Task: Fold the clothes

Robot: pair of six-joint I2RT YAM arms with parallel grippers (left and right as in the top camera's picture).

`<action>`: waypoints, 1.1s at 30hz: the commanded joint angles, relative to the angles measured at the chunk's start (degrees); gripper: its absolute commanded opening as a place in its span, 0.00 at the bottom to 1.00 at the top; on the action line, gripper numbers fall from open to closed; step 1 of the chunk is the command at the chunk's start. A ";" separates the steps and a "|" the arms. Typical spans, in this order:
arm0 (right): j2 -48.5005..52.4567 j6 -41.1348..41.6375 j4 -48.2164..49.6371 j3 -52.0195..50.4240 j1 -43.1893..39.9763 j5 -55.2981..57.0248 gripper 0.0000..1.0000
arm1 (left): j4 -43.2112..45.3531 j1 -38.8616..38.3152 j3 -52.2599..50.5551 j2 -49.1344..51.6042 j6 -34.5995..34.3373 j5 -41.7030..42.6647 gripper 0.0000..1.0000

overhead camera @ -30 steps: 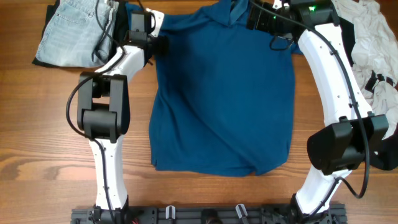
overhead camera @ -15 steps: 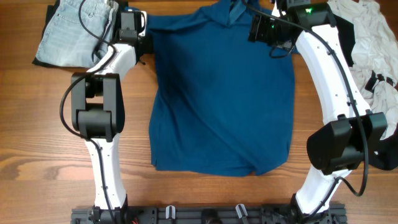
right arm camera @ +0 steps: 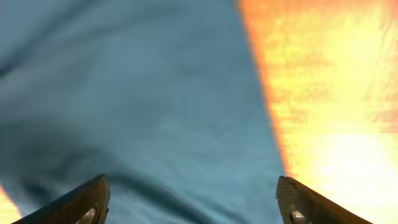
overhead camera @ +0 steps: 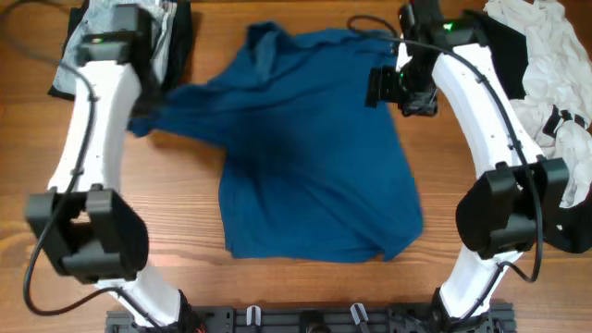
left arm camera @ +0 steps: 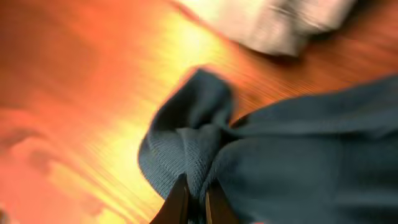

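Note:
A blue polo shirt [overhead camera: 314, 166] lies spread on the wooden table, its upper part pulled askew to the left. My left gripper [overhead camera: 146, 109] is shut on the shirt's left sleeve [left arm camera: 186, 143], and the knit cuff bunches up between its fingers [left arm camera: 179, 198]. The sleeve is stretched out to the left, away from the body of the shirt. My right gripper [overhead camera: 387, 88] hovers open over the shirt's upper right part. In the right wrist view its gripper [right arm camera: 198, 202] has only flat blue cloth [right arm camera: 137, 93] between the wide-set fingers.
Light denim jeans [left arm camera: 280, 22] lie at the back left, mostly under my left arm. A pile of white clothes [overhead camera: 546, 74] and a black garment [overhead camera: 507, 37] sit at the back right. Bare wood shows left of the shirt and beside its right edge [right arm camera: 336, 93].
My left gripper shut on the sleeve and swung left and back toward me, dragging the shirt's top leftward. My right gripper moved down from the collar over the shirt, still open.

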 commanded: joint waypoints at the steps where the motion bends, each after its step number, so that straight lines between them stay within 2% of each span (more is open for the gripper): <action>1: 0.81 -1.14 2.14 -9.18 0.44 -1.55 0.87 | -4.39 9.75 0.07 -1.40 -3.45 -0.66 0.04; 5: 0.81 -1.20 4.37 -15.69 0.44 -2.36 0.85 | -6.73 14.71 0.04 -1.40 -3.13 -0.68 0.04; 9: 0.81 -2.69 9.01 -21.90 0.90 -3.23 0.78 | -10.84 18.47 0.04 -1.44 -2.93 -3.10 0.04; 12: 0.81 -5.64 14.27 -27.02 2.34 -5.22 0.76 | -10.32 21.62 0.04 -1.55 -3.21 0.61 0.04; 16: 0.81 -8.24 18.45 -30.14 5.79 -6.88 0.75 | -9.44 22.21 0.04 -1.55 -3.21 1.99 0.04; 19: 0.81 -6.21 21.66 -32.17 7.61 -4.26 0.71 | -9.68 21.77 0.07 -1.55 -2.80 1.95 0.04; 20: 0.81 -4.90 22.64 -32.72 7.93 -2.78 0.68 | -9.79 21.77 0.07 -1.60 -2.82 1.97 0.04; 25: 0.81 -0.74 25.83 -33.53 8.09 3.78 0.13 | -9.88 21.75 0.04 -1.64 -2.82 3.96 0.04; 26: 0.81 0.87 26.32 -33.53 8.02 5.51 0.04 | -9.86 21.64 0.07 -1.64 -2.82 4.39 0.04; 33: 0.81 2.03 35.21 -33.46 5.11 6.08 0.04 | -9.86 18.34 0.07 -1.64 -2.84 4.96 0.04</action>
